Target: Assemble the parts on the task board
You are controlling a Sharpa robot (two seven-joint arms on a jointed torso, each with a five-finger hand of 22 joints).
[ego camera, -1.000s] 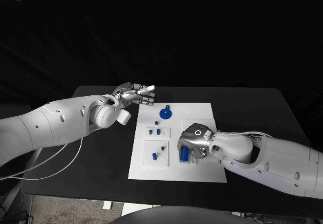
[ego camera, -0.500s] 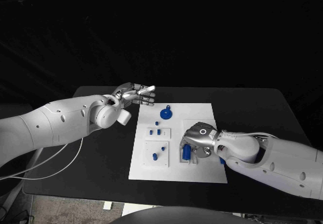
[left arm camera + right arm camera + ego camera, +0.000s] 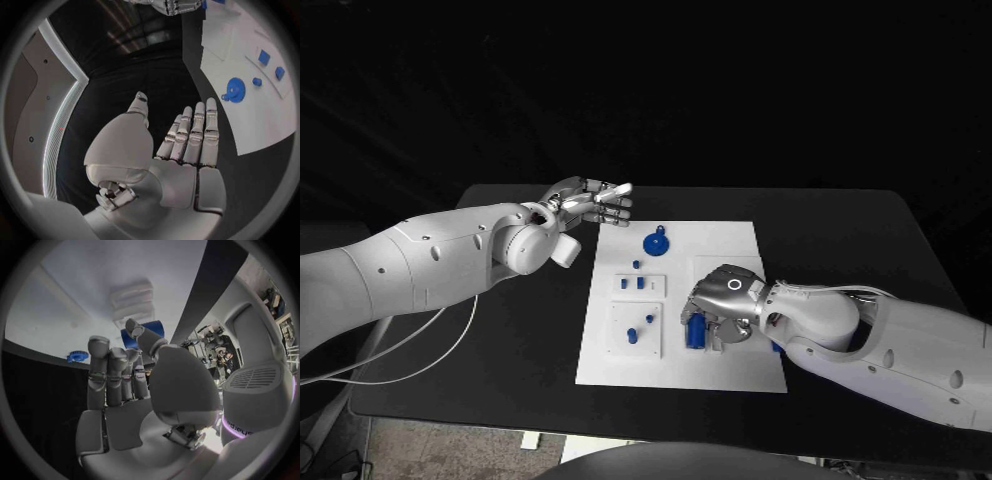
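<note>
Since a second ago only the right hand (image 3: 718, 300) has shifted slightly over the task board (image 3: 733, 240), fingers curled round a blue cylinder (image 3: 694, 329) by its near-right block — the left hand (image 3: 589, 203) hovers open beyond its far-left corner — so most parts look unassembled on the black bench (image 3: 862, 230) in a dark room.

parts (image 3: 655, 243) on task board (image 3: 733, 240), mid-table (image 3: 877, 230)

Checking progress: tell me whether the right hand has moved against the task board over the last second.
Yes. The right hand has shifted slightly, staying over the blue part.
</note>
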